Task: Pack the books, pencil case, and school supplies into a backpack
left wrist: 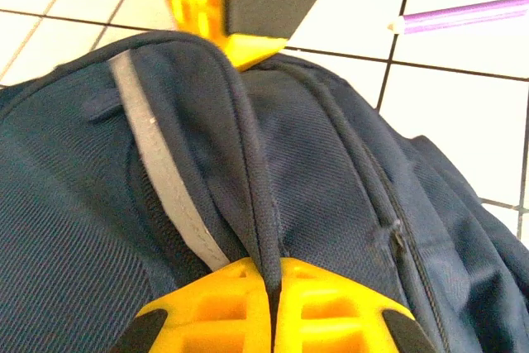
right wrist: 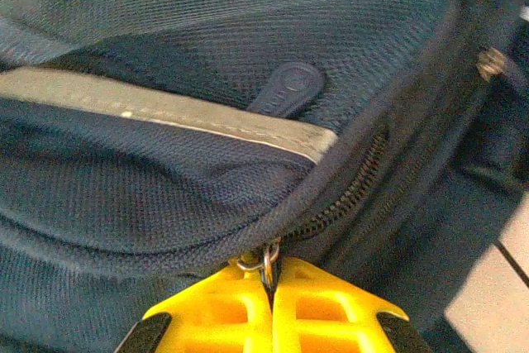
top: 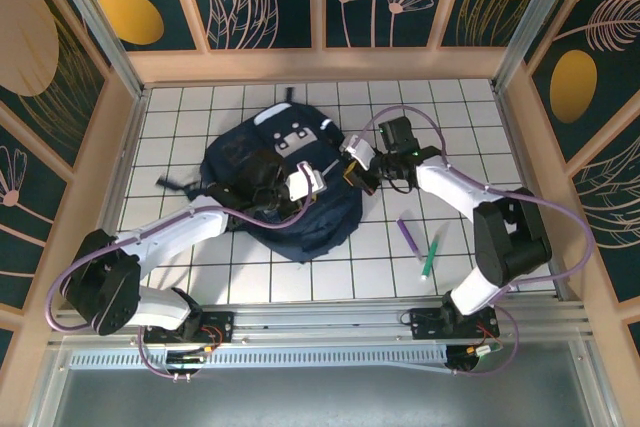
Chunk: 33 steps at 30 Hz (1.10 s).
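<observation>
The large dark navy fabric backpack with white-grey patches lies slumped in the middle of the white tiled table. It is soft woven cloth that sags and folds rather than keeping its shape, so opening it probably calls for two holds at once. The left gripper has its yellow jaws pinched together on a raised ridge of the fabric beside the grey stripe; the right gripper is clamped tight on the small metal zipper pull at the end of the dark zipper — the sensible place to take hold, since bare cloth would likely bunch and slip. The slim purple pen and the slim green pen lie toward the table's near right corner, apart from the backpack; both look light and smooth — apt to roll.
</observation>
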Tool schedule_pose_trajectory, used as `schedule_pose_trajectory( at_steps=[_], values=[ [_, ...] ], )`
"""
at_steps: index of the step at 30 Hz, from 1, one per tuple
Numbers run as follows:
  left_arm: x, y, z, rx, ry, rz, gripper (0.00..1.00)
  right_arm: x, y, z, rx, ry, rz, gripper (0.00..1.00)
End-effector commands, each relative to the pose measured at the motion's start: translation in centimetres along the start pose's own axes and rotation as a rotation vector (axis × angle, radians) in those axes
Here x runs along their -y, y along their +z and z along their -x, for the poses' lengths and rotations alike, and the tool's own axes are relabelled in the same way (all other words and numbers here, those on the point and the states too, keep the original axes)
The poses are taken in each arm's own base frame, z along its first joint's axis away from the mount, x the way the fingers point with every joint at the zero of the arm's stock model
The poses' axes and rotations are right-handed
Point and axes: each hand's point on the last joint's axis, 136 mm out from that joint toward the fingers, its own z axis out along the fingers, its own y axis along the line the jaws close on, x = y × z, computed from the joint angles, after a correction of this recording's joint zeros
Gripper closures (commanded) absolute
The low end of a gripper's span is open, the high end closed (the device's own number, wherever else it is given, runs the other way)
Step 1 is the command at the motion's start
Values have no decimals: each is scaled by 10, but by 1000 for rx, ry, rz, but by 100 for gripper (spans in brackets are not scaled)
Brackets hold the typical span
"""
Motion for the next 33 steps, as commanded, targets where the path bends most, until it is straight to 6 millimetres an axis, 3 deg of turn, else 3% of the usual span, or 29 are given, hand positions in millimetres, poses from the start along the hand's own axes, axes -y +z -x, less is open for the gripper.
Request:
schedule_pose_trajectory(
  at_steps=[1,7,9,14,18,24,29,33],
  values=[
    [36,-1,53,170,24,-192,100,10,-1,41,144,-83,-67,100],
    [2,25,61,121,-79,-76,100,-49,-11,34,151,-321,45,100],
    [-3,26,68,148,-92,-61,100,-59,-14,26,133,-349,75,100],
    [-13,14,83,215,-96,-13,100,-56,-11,-2,7,-349,57,100],
    [-21,-5,83,235,-120,2,100,-69,-12,-16,-52,-428,96,100],
    [-36,-35,70,284,-174,76,100,-65,-18,-15,-83,-452,72,100],
    [-28,-28,70,303,-213,15,100,-94,-17,1,-49,-480,181,100],
    [-28,-24,76,325,-225,-5,100,-104,-18,6,-60,-473,235,100]
  ],
)
